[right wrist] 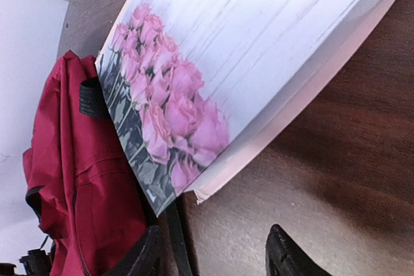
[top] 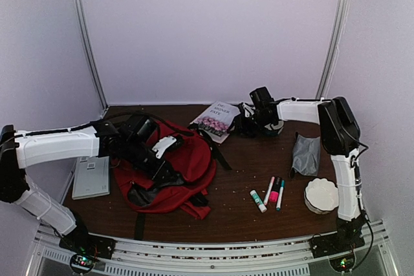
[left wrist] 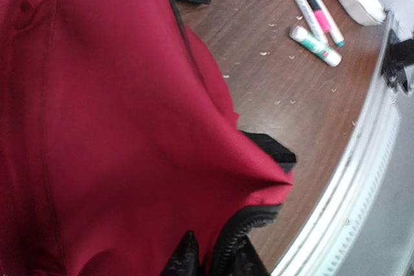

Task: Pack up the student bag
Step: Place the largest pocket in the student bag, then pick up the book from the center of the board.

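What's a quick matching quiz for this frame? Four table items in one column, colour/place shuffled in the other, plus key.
Items:
1. student bag
2. book
3. pouch
4. scalloped dish

Descriptions:
A. white, front right corner
B. grey, just behind the dish
C. red, under the left gripper
D. pink roses on the cover, just ahead of the right gripper

Pairs: 1-C, 2-D, 3-B, 4-A

the book (right wrist: 259, 43) runs off the top edge, title cut; the left gripper (top: 167, 166) jaws show at the student bag's zipped edge.
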Controlling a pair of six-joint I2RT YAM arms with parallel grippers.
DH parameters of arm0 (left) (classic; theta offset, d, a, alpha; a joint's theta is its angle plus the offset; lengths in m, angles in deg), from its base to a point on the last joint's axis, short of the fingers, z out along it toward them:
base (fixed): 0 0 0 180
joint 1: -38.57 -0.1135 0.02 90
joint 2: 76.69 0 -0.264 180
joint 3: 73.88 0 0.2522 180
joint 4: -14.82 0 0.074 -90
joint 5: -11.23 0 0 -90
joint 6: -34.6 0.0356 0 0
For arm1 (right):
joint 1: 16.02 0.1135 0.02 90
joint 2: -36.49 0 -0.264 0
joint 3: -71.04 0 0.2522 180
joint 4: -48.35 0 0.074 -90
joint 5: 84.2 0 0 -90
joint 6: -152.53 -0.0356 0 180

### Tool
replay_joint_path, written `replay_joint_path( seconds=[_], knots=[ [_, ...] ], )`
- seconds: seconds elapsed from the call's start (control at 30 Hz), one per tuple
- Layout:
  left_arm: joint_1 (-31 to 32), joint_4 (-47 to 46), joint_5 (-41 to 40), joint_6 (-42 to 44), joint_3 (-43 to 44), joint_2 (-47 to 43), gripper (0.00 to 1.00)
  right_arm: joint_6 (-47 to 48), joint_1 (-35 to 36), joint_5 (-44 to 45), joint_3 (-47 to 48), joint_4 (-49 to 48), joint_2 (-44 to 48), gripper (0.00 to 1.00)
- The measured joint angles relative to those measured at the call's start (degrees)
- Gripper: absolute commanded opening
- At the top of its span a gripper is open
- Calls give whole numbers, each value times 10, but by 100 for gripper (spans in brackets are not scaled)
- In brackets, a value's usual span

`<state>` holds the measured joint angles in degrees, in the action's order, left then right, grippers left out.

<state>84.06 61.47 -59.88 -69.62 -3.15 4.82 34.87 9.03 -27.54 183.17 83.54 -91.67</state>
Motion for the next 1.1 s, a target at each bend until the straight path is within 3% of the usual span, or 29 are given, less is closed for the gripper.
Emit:
replay_joint_path(
  seconds=[0.1,0.37,0.67,0.87,1.1],
  knots=[
    [1,48,44,32,40,26,47,-59,-6,-44,11,-36,-30,54],
    [3,166,49,118,149,54,57,-172,-5,-95,20,-109,-61,51],
    [-49,78,-29,120,295,116,58,-226,-4,-107,29,-147,-82,41],
    [-76,17,-76,73,337,222,58,-248,-4,-114,29,-168,-91,34],
    [-84,-27,-69,23,347,292,53,-275,-4,-128,28,-206,-103,20]
  ],
)
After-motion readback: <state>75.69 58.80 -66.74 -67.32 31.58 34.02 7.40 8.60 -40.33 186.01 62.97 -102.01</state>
